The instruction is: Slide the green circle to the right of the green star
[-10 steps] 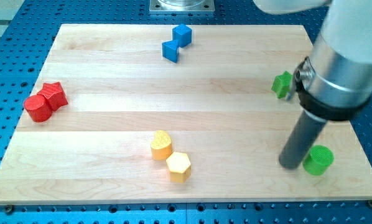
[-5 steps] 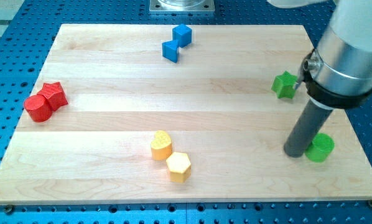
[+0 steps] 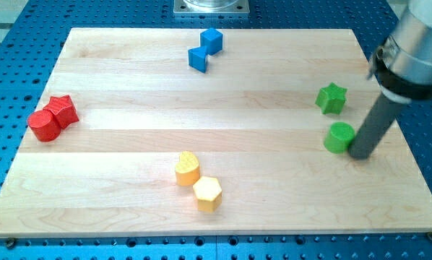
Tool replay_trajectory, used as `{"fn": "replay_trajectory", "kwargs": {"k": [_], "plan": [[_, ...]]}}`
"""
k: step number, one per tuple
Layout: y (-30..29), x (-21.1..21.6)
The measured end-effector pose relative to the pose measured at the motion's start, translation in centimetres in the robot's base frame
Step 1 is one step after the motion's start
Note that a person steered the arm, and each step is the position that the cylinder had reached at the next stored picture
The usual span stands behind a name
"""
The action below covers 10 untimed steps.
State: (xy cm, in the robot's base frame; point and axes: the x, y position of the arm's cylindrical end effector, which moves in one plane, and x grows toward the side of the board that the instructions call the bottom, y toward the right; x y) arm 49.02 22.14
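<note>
- Green circle (image 3: 339, 137) sits near the worktop's right edge, just below the green star (image 3: 331, 98) and slightly to its right, the two close but apart.
- My tip (image 3: 360, 154) is pressed against the circle's right side; this end effector is a plain rod, with nothing to open or close.
- Over at the view's left, a red star (image 3: 63, 110) and red cylinder (image 3: 43, 125) touch.
- Up top, two blue blocks (image 3: 205, 49) are joined corner to corner.
- Bottom centre, a yellow heart-like block (image 3: 188, 167) touches a yellow hexagon (image 3: 207, 193).
- Pale wooden worktop (image 3: 129, 144) lies on a blue perforated base (image 3: 6, 87).
</note>
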Motion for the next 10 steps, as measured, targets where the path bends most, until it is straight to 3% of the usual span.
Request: {"fn": "replay_trajectory", "kwargs": {"k": [1, 3, 4, 5, 7, 8, 9, 10], "plan": [[-0.5, -4.2], [-1.5, 2.0], [0.7, 6.7], [-3.8, 6.5], [0.9, 0.3], [0.0, 6.8], [-3.0, 5.3], [-0.1, -0.7]]}}
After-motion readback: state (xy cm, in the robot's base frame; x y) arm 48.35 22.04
